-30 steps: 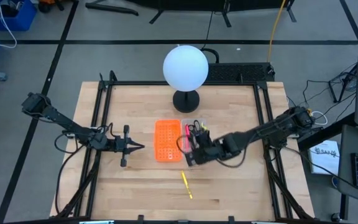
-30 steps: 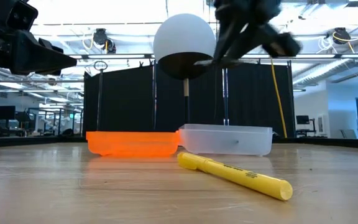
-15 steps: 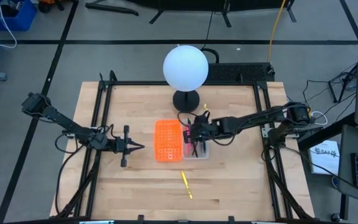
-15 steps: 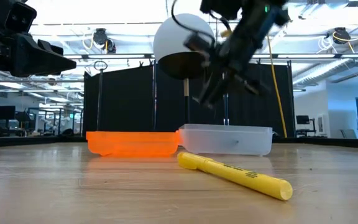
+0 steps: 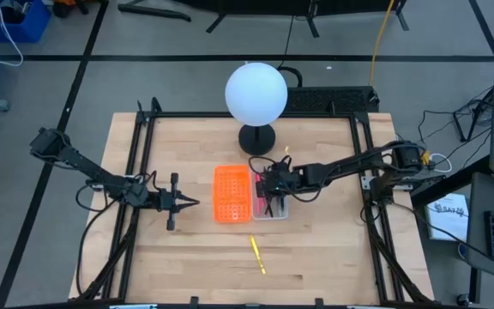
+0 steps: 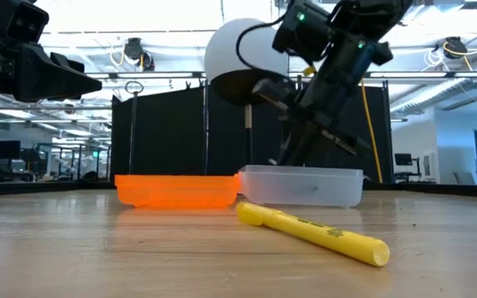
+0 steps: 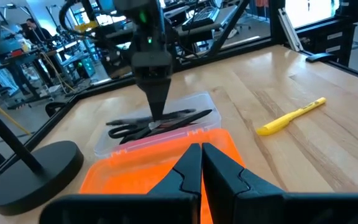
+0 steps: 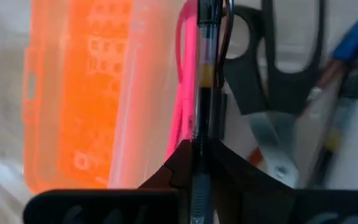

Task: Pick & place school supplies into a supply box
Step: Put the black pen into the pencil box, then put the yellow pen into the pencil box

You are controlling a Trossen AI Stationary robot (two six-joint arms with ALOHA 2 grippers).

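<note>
The pale wooden surface [image 5: 316,249] sits in a black frame, a white globe lamp [image 5: 256,93] at twelve o'clock. The right gripper [image 8: 196,163] has its fingers pinched on a dark pen [image 8: 204,74], nosed down into the supply box [image 6: 301,185] to lay it alongside the pink pen [image 8: 182,93] and scissors [image 8: 288,68] (already inside). An orange perforated tray [image 5: 231,194] touches the box at nine o'clock. A yellow highlighter [image 5: 257,254] waits at six o'clock. The left gripper [image 5: 189,202] idles with fingers closed, empty

Right end effector [image 7: 156,106] dips into the supply box [image 7: 201,102]; yellow highlighter [image 7: 291,116] lies apart on the table [image 7: 328,162]
</note>
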